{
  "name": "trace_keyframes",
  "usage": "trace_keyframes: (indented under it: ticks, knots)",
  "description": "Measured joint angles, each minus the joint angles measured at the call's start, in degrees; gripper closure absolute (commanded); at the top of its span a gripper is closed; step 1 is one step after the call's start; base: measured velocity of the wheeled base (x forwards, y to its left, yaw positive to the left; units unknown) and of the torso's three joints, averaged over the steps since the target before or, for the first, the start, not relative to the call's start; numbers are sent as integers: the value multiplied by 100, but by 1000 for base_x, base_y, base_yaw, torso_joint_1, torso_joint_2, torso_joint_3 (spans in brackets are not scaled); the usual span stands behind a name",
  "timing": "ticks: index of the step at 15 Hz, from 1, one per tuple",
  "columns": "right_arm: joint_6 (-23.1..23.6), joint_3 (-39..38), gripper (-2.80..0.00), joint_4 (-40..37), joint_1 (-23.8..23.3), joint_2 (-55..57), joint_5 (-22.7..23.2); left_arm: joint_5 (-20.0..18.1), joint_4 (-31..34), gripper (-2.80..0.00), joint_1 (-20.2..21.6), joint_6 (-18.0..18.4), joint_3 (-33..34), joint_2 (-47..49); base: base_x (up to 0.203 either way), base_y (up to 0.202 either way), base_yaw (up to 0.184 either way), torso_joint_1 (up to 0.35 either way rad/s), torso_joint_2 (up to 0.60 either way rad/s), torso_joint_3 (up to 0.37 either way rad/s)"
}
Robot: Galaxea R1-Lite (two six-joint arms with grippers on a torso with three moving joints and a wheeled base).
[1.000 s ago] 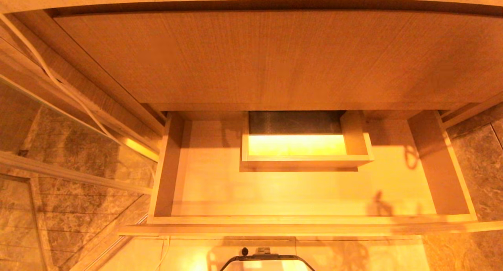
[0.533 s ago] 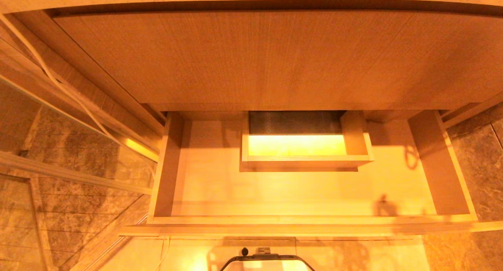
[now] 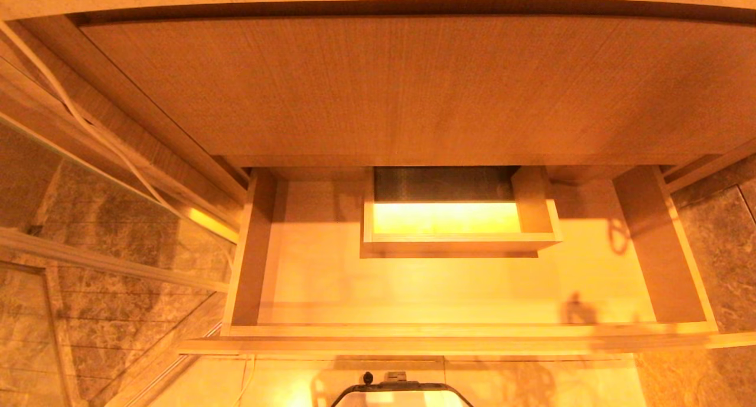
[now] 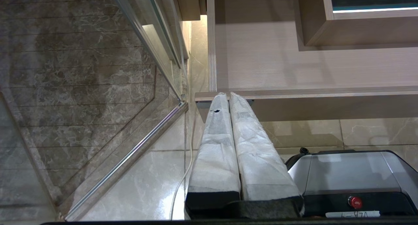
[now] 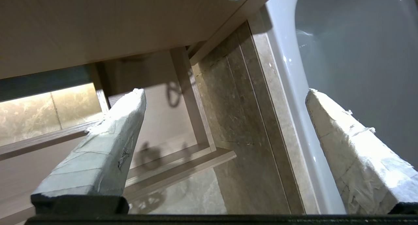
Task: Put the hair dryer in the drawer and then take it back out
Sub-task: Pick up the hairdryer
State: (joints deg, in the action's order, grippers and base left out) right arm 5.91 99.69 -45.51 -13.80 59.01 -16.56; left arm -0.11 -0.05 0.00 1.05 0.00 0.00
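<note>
The drawer [image 3: 449, 330] stands pulled out under the wooden cabinet front, and its pale floor is bare apart from shadows. The hair dryer is out of view in every view. My right gripper [image 5: 225, 92] hangs open and empty over the drawer's right front corner [image 5: 196, 159] and the stone floor beside it. My left gripper [image 4: 227, 95] is shut with nothing in it, its padded fingers [image 4: 215, 133] pointing at the left end of the drawer front [image 4: 294, 92]. Neither gripper shows in the head view.
A boxed cut-out [image 3: 455, 224] rises at the back middle of the drawer. A white bathtub [image 5: 343, 55] stands right of the cabinet, a glass partition [image 3: 88, 218] with a thin white cable [image 3: 77, 111] left of it. My base [image 4: 352, 172] sits below the drawer front.
The small shadow on the drawer floor at the right front has shifted slightly to the right. The drawer and the left arm have stayed still.
</note>
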Motion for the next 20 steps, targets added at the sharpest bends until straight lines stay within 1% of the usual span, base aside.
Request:
trace_keyframes:
  ticks: [3, 5, 10, 14, 20]
  knots:
    - [23, -2, -280, 12, 2, 0, 172, 1, 0, 0, 0, 2, 0, 0, 0, 0, 0, 0, 0, 0]
    - [50, -39, -280, 12, 2, -12, 200, 2, 0, 0, 0, 0, 0, 0, 0, 0, 0, 0, 0, 0]
    - [177, 24, -280, 282, 2, -17, 328, 1, 0, 0, 0, 0, 0, 0, 0, 0, 0, 0, 0, 0]
    - [177, 100, -280, 773, 2, 178, 328, 0, 1, 0, 0, 0, 0, 0, 0, 0, 0, 0, 0, 0]
    - [185, 206, -280, 1773, 0, 766, 326, 1, 0, 0, 0, 0, 0, 0, 0, 0, 0, 0, 0, 0]
